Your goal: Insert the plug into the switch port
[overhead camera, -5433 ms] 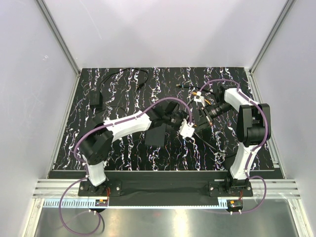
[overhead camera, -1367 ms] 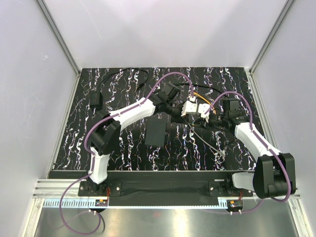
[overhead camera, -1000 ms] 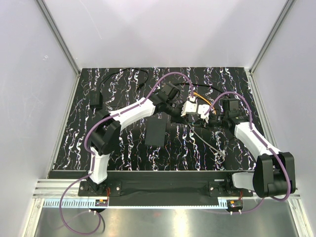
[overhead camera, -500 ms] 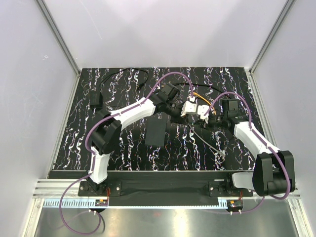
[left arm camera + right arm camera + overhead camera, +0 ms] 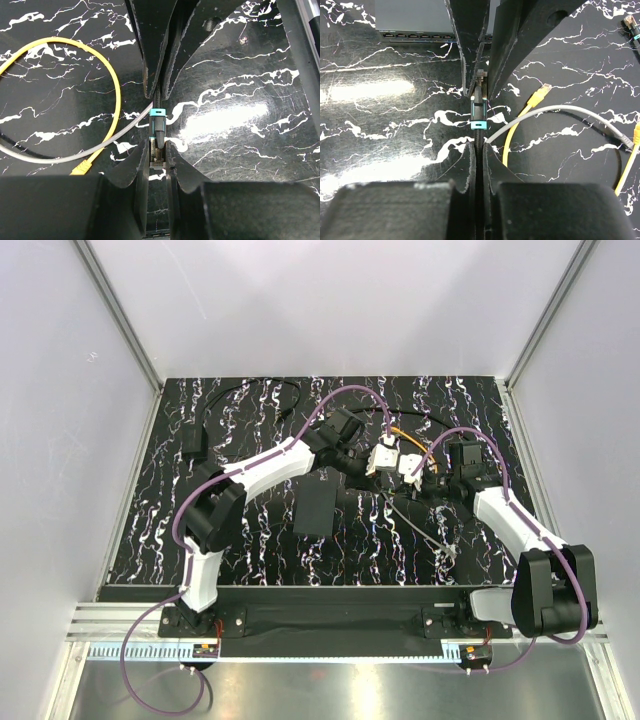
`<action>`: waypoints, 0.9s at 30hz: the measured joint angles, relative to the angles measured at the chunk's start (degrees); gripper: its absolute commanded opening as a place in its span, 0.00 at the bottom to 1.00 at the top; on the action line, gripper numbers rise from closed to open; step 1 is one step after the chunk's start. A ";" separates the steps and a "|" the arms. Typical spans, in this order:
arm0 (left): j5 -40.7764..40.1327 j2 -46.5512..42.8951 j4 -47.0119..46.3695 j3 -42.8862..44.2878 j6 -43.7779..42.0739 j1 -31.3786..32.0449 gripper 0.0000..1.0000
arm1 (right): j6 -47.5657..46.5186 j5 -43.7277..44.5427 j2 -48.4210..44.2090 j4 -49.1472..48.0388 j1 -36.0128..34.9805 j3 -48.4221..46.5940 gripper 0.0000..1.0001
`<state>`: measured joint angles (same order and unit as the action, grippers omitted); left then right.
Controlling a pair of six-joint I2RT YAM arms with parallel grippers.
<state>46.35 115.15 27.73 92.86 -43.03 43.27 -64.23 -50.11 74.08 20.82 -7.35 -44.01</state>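
The plug point(image 5: 157, 131) has a teal collar, a clear tip and a black ribbed boot. My left gripper point(image 5: 158, 150) is shut on its clear tip. My right gripper point(image 5: 479, 147) faces it and is shut on the black boot just behind the teal collar point(image 5: 478, 123). In the top view the left gripper point(image 5: 383, 462) and right gripper point(image 5: 412, 470) meet nose to nose, behind and right of the switch point(image 5: 318, 508), a flat black box. Its row of ports point(image 5: 415, 36) shows along the near edge in the right wrist view, beyond the left fingers point(image 5: 470, 50).
A yellow cable point(image 5: 116, 85) and a grey cable point(image 5: 75, 155) loop on the black marbled table under the grippers. A yellow plug point(image 5: 542, 92) lies to the right. A small black block point(image 5: 193, 442) with a thin cord sits at the back left.
Since the oldest frame the left arm has swung back from over the switch and the right arm has come in to meet it. Over the last second both grippers barely move.
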 measured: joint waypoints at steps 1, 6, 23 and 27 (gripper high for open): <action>0.04 0.00 0.00 0.00 0.00 0.00 0.00 | 0.00 0.00 0.00 0.00 0.00 0.00 0.00; 0.04 0.00 0.00 -0.02 0.02 0.00 0.24 | 0.11 0.00 0.00 -0.07 -0.02 0.00 0.00; 1.57 -11.41 -9.99 -11.39 27.85 -17.14 0.55 | 3.61 1.16 7.76 -9.44 -1.40 0.00 0.00; -0.37 -14.23 -12.44 -16.61 36.09 -22.82 0.55 | 4.28 1.25 11.58 -14.47 -3.85 -0.13 0.00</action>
<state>45.98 100.92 15.29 76.25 -6.94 20.45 -59.94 -48.86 85.67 6.35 -11.20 -44.14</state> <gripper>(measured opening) 0.548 0.041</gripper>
